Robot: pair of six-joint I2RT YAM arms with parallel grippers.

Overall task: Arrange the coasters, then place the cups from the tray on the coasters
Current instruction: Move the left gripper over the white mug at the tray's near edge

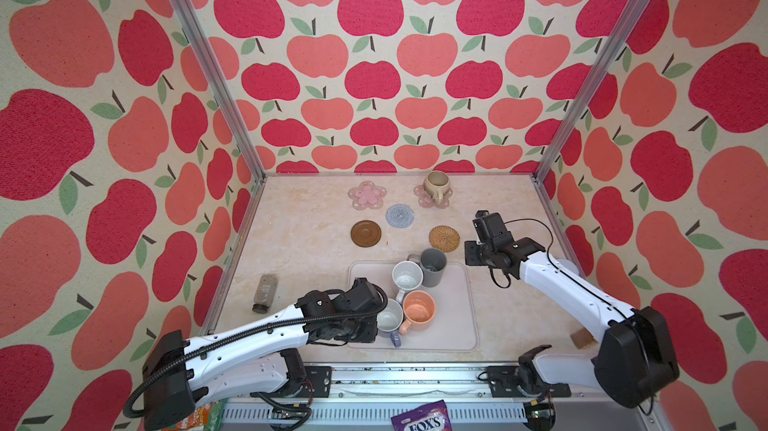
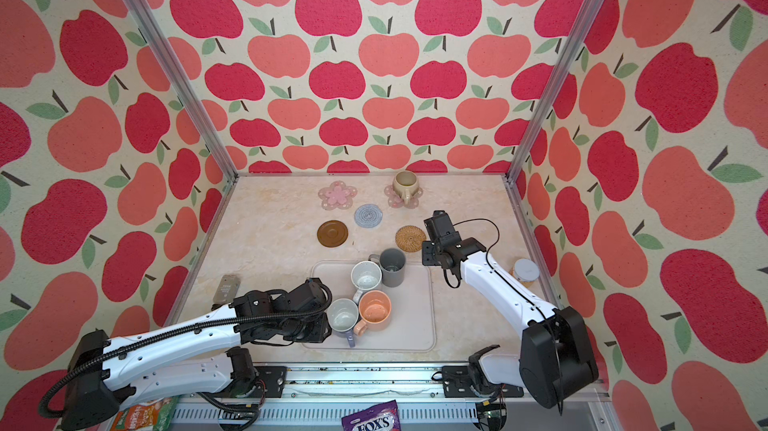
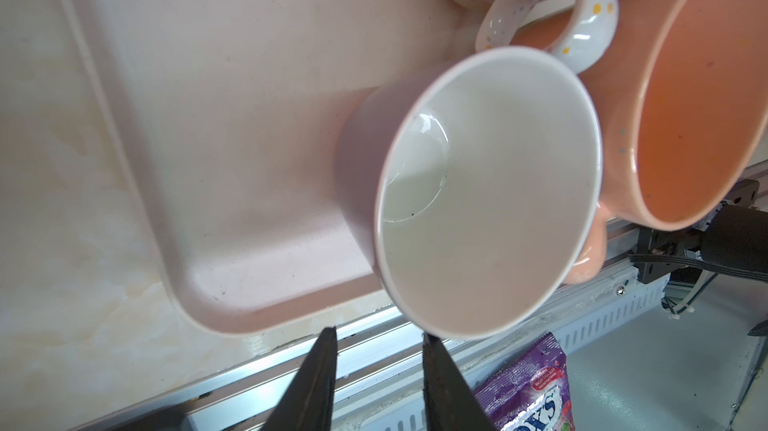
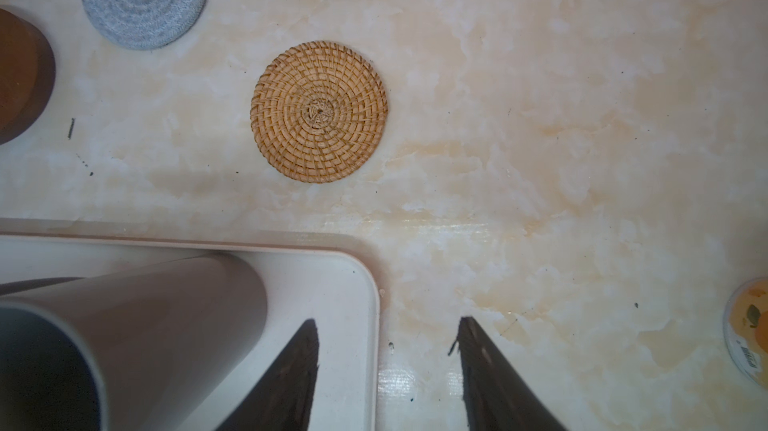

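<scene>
Five coasters lie on the table: a bare pink flower [image 1: 367,195], a blue-grey crocheted round [image 1: 400,216], a dark brown disc [image 1: 365,233] and a rattan round [image 1: 444,237]. On the second pink flower [image 1: 423,199] stands the beige-olive cup [image 1: 436,184]. The tray [image 1: 455,325] carries the dark grey cup [image 1: 433,267], white cup [image 1: 407,277], peach cup [image 1: 419,310] and lavender cup [image 1: 389,316]. My left gripper [image 3: 379,333] is open and empty, one fingertip at the lavender cup's rim [image 3: 490,192]. My right gripper [image 4: 386,337] is open over the tray's far right corner, beside the dark grey cup [image 4: 137,325].
A small bottle [image 1: 264,294] lies on the table at the left. A lidded jar [image 2: 525,271] stands by the right wall. A purple candy bag [image 1: 419,420] and a green-orange packet [image 1: 203,416] lie in front of the rail, off the table.
</scene>
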